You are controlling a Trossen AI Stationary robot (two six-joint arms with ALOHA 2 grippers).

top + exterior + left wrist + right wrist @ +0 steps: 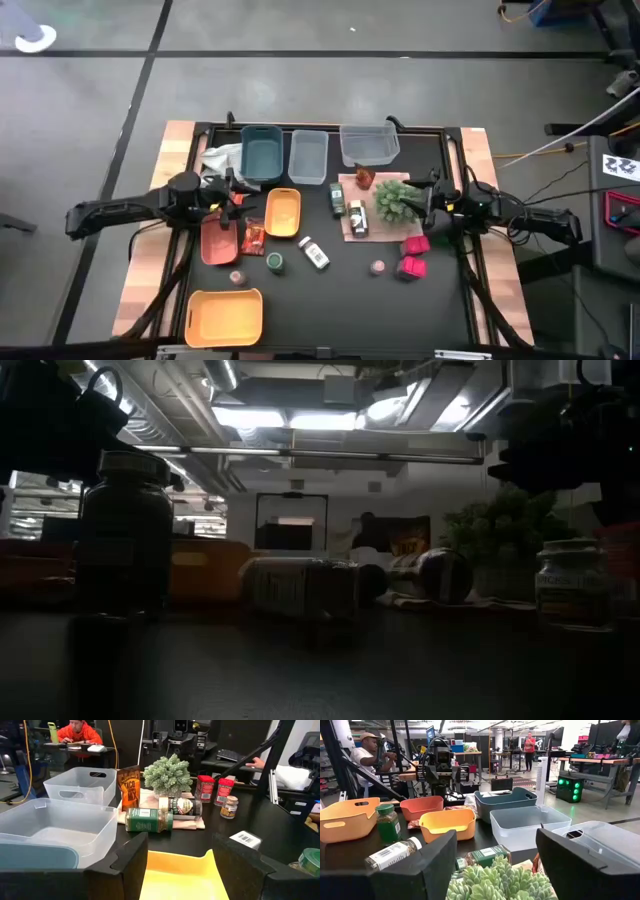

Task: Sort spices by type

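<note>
overhead, left gripper [232, 193] hangs over the table's left side with its fingers apart and nothing between them; a red tray [219, 242] lies just below it, red-orange packets [252, 238] beside that, and a small orange bin [283, 213] just to its right. right gripper [428, 205] hangs at the right side, fingers also apart and holding nothing, the spiky plant [396, 199] just to its left and two magenta boxes [413, 256] just below it. between the grippers two jars [347, 207] lie on a cloth [358, 205], and a white bottle [314, 254] and a green-lid jar [275, 263] sit nearer the table's front edge. low view is dark: a tall jar [124, 530] stands at left, a bottle [302, 586] lies on its side mid-table. left wrist view shows open fingers [131, 857] over the orange bin [180, 875], with the lying jars [148, 819], a taco packet [129, 786] and the boxes [214, 790] ahead. right wrist view shows spread fingers [427, 857] above the plant [495, 880], the bottle [392, 853] and a green jar [387, 822] beyond.
</note>
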